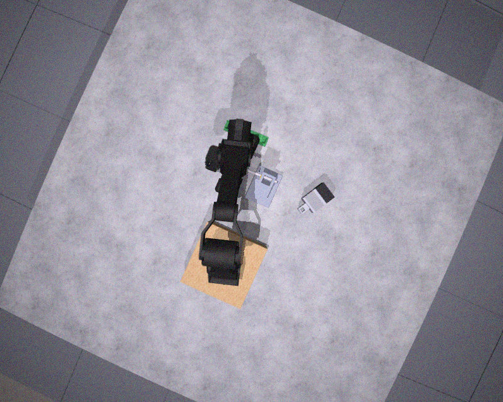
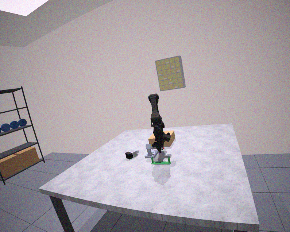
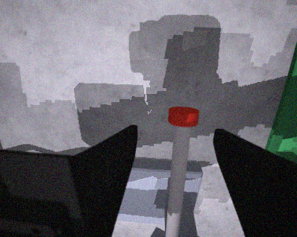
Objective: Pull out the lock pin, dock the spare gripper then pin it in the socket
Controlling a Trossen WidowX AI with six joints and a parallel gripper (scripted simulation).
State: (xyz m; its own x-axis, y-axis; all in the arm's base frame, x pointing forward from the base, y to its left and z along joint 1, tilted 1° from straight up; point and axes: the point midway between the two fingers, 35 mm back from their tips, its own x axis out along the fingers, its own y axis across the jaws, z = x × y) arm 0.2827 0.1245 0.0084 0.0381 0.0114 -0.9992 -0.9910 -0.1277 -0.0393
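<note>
Fingers of the tool point(image 3: 175, 130) are standing apart around the red-capped lock pin point(image 3: 180, 160), probably getting ready to pull it.

Tabletop point(image 1: 155, 268) point(image 2: 189, 174): mottled grey, stone-like, looked matt. Block point(image 1: 251, 272) point(image 2: 170, 136): wood-look, fine-grained, matt. Arm point(image 1: 229, 181) point(image 2: 155, 117): black, plastic-like, low sheen. Green bracket point(image 1: 260, 138) point(image 2: 161, 163) point(image 3: 294, 93): smooth, plastic-like. Pin shaft point(image 3: 180, 164): grey, smooth; material unclear.
</note>
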